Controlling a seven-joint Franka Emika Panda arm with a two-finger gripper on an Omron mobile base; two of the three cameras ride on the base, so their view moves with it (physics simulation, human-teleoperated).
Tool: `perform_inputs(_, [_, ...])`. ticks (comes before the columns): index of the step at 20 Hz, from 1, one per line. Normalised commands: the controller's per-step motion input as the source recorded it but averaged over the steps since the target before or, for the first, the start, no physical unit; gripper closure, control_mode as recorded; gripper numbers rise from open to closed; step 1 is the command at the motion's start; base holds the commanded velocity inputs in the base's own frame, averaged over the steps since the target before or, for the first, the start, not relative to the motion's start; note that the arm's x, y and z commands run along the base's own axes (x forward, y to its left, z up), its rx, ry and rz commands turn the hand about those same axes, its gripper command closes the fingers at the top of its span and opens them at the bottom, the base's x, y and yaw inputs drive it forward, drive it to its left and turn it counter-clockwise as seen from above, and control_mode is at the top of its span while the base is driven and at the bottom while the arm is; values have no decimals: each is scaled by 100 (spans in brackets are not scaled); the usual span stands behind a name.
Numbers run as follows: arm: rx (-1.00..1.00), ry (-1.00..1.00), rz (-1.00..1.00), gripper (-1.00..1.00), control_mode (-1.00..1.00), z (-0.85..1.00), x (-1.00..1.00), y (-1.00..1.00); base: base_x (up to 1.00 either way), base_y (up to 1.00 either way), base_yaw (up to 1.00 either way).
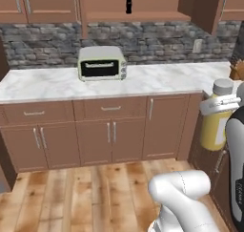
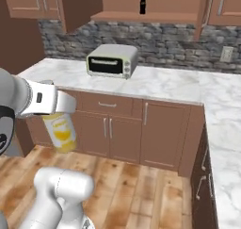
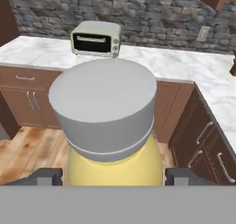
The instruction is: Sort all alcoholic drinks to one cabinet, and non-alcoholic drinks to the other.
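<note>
The gripper (image 3: 113, 174) holds the yellow bottle (image 1: 213, 126) wide, below its whitish cap (image 3: 103, 105) — at 6 o'clock in the hand view. It seems heavy, smooth plastic — grip the neck firmly.

A white marble surface (image 1: 47, 85) was seen running along the stone-tiled wall and turning a corner to the right, carried on brown lower cabinets. A toaster oven (image 1: 102, 63) was stood directly on it. Higher up, a small black cola bottle (image 1: 128, 3) was stood upright on an open cabinet's shelf floor (image 1: 138, 17)
</note>
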Motion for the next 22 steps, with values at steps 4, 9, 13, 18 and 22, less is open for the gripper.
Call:
perform_inputs(4, [0,0,0,100,100,0,0,0,93,-41,0])
perform_inputs(9, [0,0,0,100,100,0,0,0,89,-45,0])
perform_inputs(13, [0,0,0,100,100,0,0,0,72,-44,0])
perform_inputs(18, [0,0,0,100,100,0,0,0,61,-38,0])
perform_inputs(22, [0,0,0,100,100,0,0,0,60,-32,0])
